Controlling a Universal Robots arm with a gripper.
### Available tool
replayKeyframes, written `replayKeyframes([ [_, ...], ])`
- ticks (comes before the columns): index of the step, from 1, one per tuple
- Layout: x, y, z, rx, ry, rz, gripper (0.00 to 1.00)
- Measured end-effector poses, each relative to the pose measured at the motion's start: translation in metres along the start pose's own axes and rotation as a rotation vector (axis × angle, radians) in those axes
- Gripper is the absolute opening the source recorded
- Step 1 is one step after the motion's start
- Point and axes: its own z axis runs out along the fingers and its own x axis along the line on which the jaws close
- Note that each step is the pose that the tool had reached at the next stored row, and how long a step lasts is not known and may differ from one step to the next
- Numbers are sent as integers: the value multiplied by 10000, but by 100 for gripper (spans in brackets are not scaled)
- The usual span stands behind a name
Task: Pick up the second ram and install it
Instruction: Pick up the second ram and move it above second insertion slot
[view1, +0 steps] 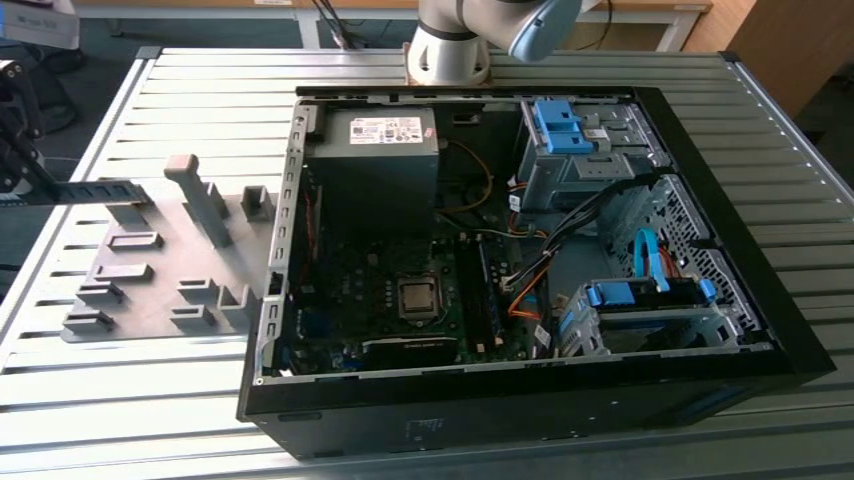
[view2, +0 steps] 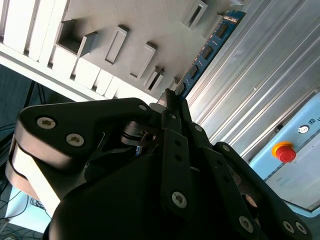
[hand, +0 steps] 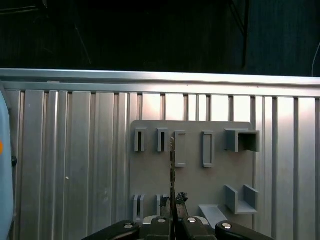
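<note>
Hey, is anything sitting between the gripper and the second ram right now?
Nothing visible does: the gripper is shut on the second ram, which sticks out from its fingertips over the grey holder plate.

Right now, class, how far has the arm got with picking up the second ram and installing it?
Done: the pick-up looks complete. In hand: the fingers are shut on the second ram, held over the grey holder plate. Left: installing; the open computer case and its motherboard lie apart from the stick.
</note>
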Motion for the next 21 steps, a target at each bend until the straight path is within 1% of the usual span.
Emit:
replayKeyframes([
  [21, -4, 2, -86, 0, 0, 0, 14],
])
